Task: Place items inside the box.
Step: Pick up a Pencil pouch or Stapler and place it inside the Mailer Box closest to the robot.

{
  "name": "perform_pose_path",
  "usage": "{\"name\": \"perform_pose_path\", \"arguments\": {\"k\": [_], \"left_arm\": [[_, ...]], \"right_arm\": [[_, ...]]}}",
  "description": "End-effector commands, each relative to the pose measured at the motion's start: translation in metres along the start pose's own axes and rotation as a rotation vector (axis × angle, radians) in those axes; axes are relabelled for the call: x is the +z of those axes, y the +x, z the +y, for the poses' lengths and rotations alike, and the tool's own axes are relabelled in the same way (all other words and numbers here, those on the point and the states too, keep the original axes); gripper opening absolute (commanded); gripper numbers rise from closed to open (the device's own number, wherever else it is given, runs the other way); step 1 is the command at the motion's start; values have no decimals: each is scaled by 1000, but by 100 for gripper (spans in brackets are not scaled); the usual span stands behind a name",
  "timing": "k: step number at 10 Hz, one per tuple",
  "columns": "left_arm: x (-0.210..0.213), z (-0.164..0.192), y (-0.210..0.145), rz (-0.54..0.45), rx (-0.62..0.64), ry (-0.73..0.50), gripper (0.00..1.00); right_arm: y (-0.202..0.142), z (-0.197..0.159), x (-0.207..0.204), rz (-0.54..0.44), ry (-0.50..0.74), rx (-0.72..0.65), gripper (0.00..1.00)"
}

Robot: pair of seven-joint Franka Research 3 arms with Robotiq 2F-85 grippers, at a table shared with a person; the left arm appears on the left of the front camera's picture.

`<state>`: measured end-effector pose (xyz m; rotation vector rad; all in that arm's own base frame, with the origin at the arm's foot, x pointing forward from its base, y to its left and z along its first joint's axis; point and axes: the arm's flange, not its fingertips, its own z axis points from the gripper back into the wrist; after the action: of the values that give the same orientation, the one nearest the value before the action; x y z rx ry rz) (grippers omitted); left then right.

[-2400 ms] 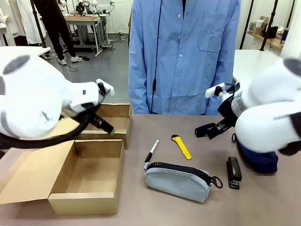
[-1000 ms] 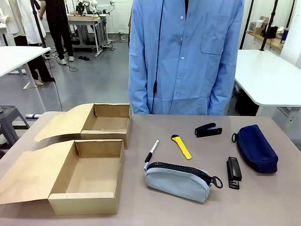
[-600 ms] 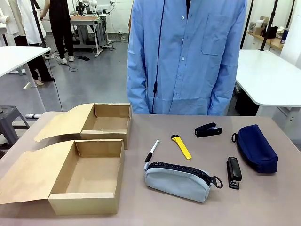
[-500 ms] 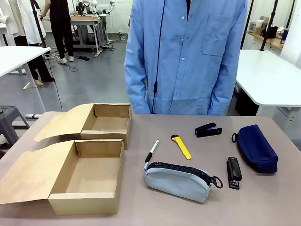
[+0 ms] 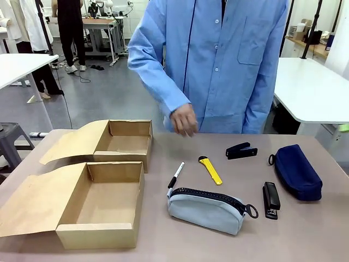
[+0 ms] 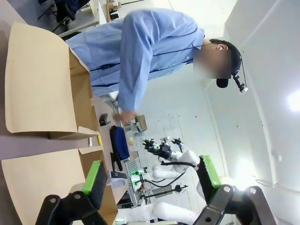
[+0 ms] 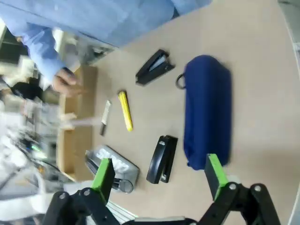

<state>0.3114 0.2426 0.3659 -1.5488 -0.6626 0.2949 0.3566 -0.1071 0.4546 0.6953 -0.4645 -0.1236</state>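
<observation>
Two open cardboard boxes stand at the table's left, a near box (image 5: 103, 204) and a far box (image 5: 128, 139). To their right lie a grey zip pouch (image 5: 207, 210), a marker pen (image 5: 175, 174), a yellow utility knife (image 5: 210, 170), two black staplers (image 5: 241, 150) (image 5: 271, 200) and a navy pouch (image 5: 297, 172). My right gripper (image 7: 158, 161) is open and high, looking at a slant toward the navy pouch (image 7: 207, 108) and the staplers (image 7: 162, 158). My left gripper (image 6: 150, 160) is open, holds nothing and looks past a box flap (image 6: 42, 89).
A person in a blue shirt stands at the far side, one hand (image 5: 182, 120) out over the table's far edge above the knife. Bare tabletop (image 5: 305, 234) lies at the front right. White tables stand behind on both sides.
Both arms have left the front view. The person's arm has swung forward and the hand now hovers over the far edge. The items have not moved.
</observation>
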Motion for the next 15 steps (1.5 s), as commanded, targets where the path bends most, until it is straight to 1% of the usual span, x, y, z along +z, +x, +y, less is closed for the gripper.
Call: {"name": "perform_pose_path", "arguments": {"k": [1,2,3,5,6,7,8,9,12,13,15], "left_arm": [[1,-3,-2,0,-12,-17,100],[1,-3,-2,0,-12,-17,100],[1,-3,-2,0,-12,-17,100],[1,-3,-2,0,-12,-17,100],[1,-3,-2,0,-12,-17,100],[1,-3,-2,0,-12,-17,100],[1,-3,-2,0,-12,-17,100],[1,-3,-2,0,-12,-17,100],[1,-3,-2,0,-12,-17,100],[1,-3,-2,0,-12,-17,100],[1,-3,-2,0,-12,-17,100]], "right_arm": [[-36,59,-49,144,-163,196,100],[-28,48,-38,116,-91,160,100],[-27,13,-5,68,-7,73,100],[-60,-52,48,-56,-43,-93,100],[-79,-79,67,-122,-3,-162,100],[-93,-98,77,-171,-16,-259,100],[-96,-107,77,-215,-20,-333,100],[-43,-94,97,-137,-28,-211,100],[-43,-94,97,-137,-28,-211,100],[-48,-104,100,-144,-34,-235,100],[-41,-89,88,-129,-57,-205,100]]}}
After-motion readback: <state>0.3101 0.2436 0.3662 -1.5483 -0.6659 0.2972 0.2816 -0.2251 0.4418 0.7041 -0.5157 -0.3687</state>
